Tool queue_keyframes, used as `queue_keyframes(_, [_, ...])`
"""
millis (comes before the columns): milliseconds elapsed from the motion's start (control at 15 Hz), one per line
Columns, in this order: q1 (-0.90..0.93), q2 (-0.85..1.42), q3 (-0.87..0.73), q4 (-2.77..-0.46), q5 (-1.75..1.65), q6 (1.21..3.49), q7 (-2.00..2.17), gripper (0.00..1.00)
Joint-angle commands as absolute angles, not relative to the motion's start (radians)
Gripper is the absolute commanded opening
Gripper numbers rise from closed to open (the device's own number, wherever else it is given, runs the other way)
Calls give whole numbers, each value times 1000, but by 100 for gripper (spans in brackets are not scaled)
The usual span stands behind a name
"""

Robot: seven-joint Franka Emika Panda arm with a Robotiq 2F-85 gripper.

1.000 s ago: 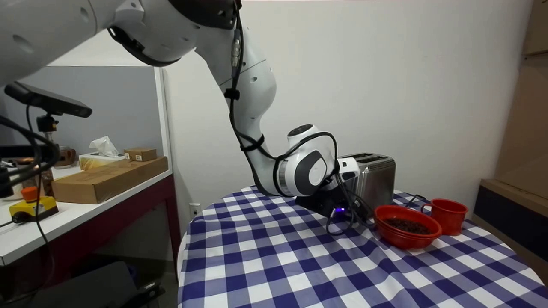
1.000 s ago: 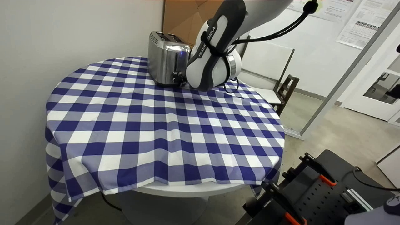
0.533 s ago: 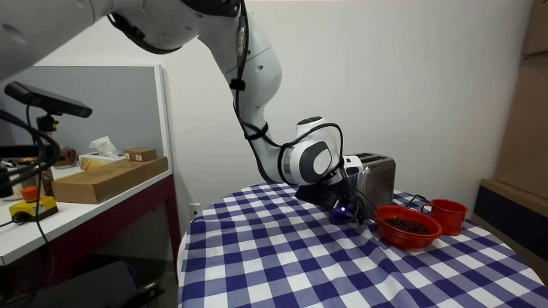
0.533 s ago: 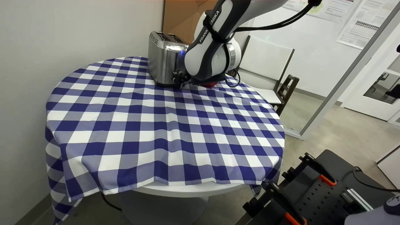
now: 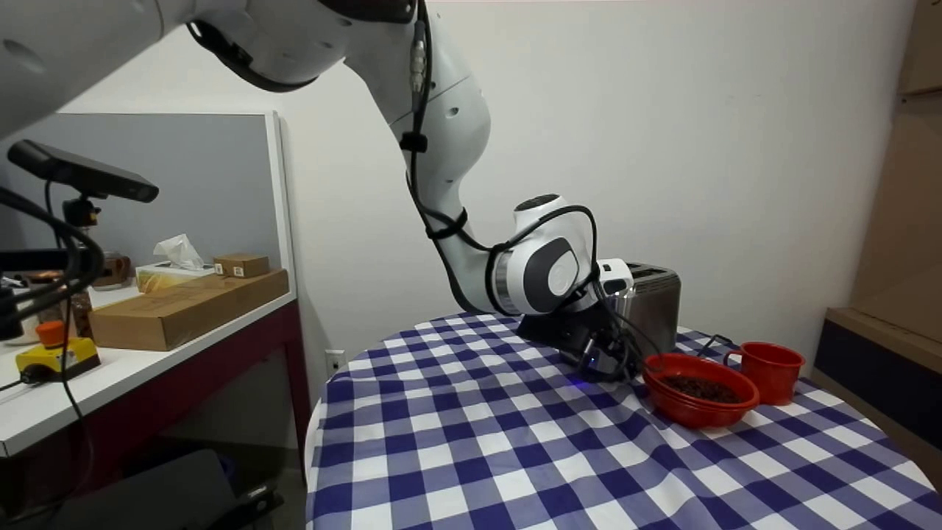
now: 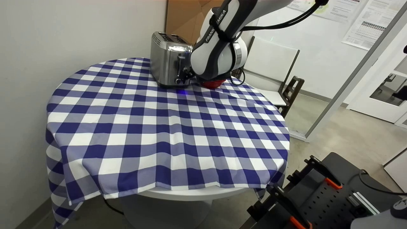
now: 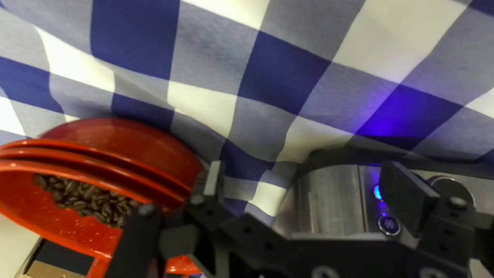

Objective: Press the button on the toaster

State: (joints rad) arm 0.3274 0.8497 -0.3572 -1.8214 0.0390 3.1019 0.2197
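The shiny silver toaster (image 5: 655, 309) with a dark base stands near the wall. It also shows in an exterior view (image 6: 167, 63) and in the wrist view (image 7: 328, 197). In the wrist view, its panel has a blue-lit button (image 7: 376, 192), partly hidden by my right-hand finger, a snowflake-marked button (image 7: 389, 224) and a dark round knob (image 7: 451, 188). My gripper (image 7: 307, 185) is open and empty, at the toaster's panel end. One finger lies over the panel, the other towards the red bowls. I cannot tell whether a finger touches a button. The arm partly hides the gripper in both exterior views.
Stacked red bowls (image 5: 692, 412) with dark beans stand close beside the gripper; they also show in the wrist view (image 7: 115, 139). A red mug (image 5: 773, 372) stands beyond them. The checked cloth (image 5: 471, 456) covers the round table. The wall is close behind the toaster.
The arm has risen slightly and shifted towards the toaster, and the wrist has turned. A red bowl has come into view under the arm. The blue glow on the toaster's panel now also shows on the cloth.
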Motion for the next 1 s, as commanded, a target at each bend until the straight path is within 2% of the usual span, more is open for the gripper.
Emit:
queue_keyframes(0, [360,892,-391,-1801,45,3160,251,100])
queue_keyframes(200, [322,863,-337,-1809,31,3064,202,100])
queue_keyframes(267, [258,811,-256,-1820,13,2968,150,100])
queue_keyframes(600, [82,669,-50,-1847,19,2644,6,100])
queue_keyframes(933, [-9,486,27,-1886,34,2227,-117,100])
